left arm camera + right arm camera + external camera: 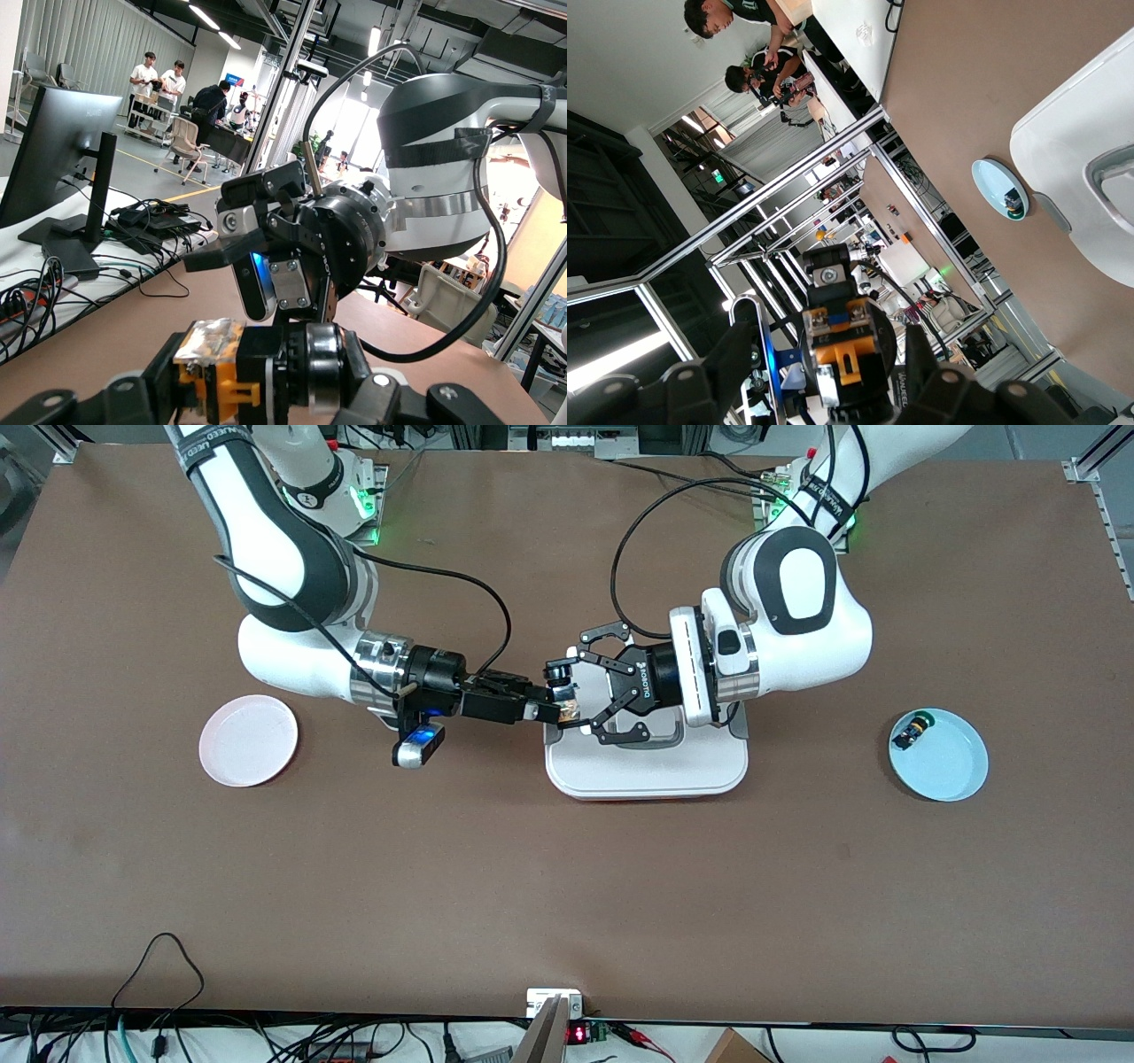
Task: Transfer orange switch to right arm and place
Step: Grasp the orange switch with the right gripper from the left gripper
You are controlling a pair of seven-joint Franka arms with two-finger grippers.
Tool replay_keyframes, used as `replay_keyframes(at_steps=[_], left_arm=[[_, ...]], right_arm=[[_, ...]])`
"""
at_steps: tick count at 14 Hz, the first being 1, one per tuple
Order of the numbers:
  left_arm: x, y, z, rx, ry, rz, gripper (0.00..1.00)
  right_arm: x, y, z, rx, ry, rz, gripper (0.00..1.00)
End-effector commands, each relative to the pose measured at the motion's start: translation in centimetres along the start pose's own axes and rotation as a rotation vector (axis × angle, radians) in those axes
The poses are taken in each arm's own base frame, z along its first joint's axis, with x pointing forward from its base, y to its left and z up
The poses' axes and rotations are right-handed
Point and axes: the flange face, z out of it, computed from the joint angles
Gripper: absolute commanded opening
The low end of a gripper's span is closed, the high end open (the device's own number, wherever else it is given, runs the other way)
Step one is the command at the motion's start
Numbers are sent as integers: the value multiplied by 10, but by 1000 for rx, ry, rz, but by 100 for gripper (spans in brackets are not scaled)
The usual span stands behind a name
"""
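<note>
On the brown desk [549,886], nearest the front camera, a pale blue dish [952,766] lies toward the left arm's end; on its rim farthest from the camera rests a small black part with a green cap [912,731]. A pink plate [248,740] lies toward the right arm's end, well apart from the dish. Between them, at mid-desk, sits a white tray [647,771] with a grey handle [660,737]. Above the tray's edge toward the right arm's end, the two claws meet tip to tip. The left claw [576,695], a black linkage type, has its fingers closed around the orange switch [569,710], whose orange band and black body show between the fingers in the left wrist view [221,376] and in the right wrist view [842,354]. The right claw [551,707], slim and straight with a blue-lit module beneath its wrist, lies level and reaches the switch at its tips; its fingers are spread, not pressed on the switch. Both arms extend from their bases at the desk's farthest edge.
</note>
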Motion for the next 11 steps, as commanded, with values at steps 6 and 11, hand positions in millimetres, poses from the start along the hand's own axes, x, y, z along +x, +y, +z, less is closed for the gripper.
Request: replay_keyframes(at_steps=[6,11], left_arm=[[7,3,1,9,25,14,11],[8,3,1,9,26,15,11]], right_arm=[[-11,2,-12,5,-142,-48,76],[2,14,-10,5,-157,-105,76]])
